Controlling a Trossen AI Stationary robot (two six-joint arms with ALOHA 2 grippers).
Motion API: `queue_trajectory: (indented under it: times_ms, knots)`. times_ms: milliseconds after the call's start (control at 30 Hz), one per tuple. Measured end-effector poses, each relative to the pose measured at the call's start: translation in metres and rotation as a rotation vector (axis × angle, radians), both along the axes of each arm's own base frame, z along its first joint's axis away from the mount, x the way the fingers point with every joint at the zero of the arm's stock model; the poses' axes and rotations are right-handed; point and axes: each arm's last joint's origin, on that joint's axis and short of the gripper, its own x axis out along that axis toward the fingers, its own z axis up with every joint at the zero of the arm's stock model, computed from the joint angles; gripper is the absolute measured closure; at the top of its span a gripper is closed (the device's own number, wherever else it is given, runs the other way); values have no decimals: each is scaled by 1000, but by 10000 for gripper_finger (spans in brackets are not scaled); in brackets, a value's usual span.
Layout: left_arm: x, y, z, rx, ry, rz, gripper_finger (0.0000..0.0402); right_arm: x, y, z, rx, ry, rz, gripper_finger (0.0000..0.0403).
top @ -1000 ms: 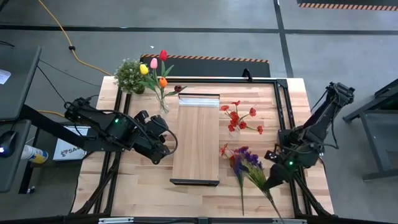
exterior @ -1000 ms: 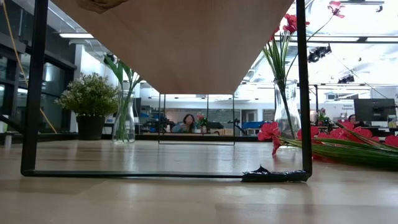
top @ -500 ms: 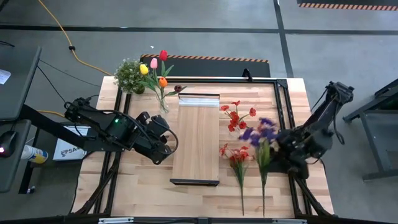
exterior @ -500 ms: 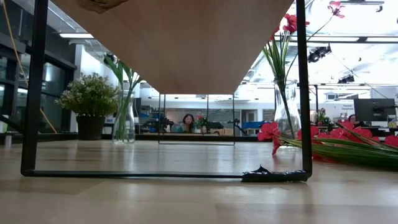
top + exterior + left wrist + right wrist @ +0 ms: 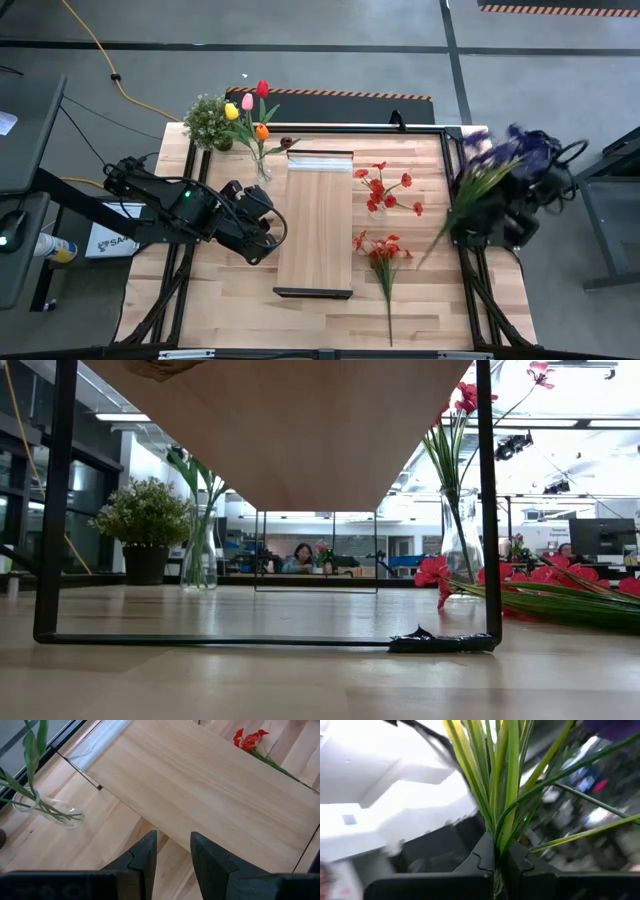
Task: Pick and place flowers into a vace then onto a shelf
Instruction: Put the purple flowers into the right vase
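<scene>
R tool [image 5: 496, 857] clamped on purple cluster [image 5: 520, 150] stems, raised off worktop's [image 5: 230, 300] right edge; pick done, next needs stems fed into vase [image 5: 377, 208] beside shelf [image 5: 317, 225]; L tool [image 5: 172, 852] part-open, empty.

2 dark jointed arms with black cables, each hand [image 5: 172, 857] with 2 black fingers

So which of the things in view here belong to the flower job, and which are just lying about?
Part of the job:
- purple flowers, gripped in the right hand
- red spray lying on the table
- red flowers in a glass vase
- tulips in a vase
- shelf

Just lying about:
- potted plant
- left hand, empty, waiting beside the shelf
</scene>
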Motion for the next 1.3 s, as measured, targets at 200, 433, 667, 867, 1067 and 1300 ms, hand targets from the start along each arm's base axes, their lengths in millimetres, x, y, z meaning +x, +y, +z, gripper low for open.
queue_trajectory:
  times_ms: [200,433,667,867,1067,1300]
  knots:
    - [0,0,0,0,-1,0,250,-18,-26,10,-127,-88,-243,401]
    - [2,-1,1,-9,-18,0,250,-31,-49,29,-225,-6,-528,402]
    - [2,-1,1,-12,-25,0,250,-37,-62,52,-294,208,-761,402]
    - [2,-1,1,-11,-25,1,250,-36,-64,57,-260,468,-895,402]
    - [2,-1,1,-9,-26,2,250,-31,-58,44,-220,561,-934,402]
    - [2,-1,1,-9,-26,2,250,-23,-48,28,-139,549,-927,402]
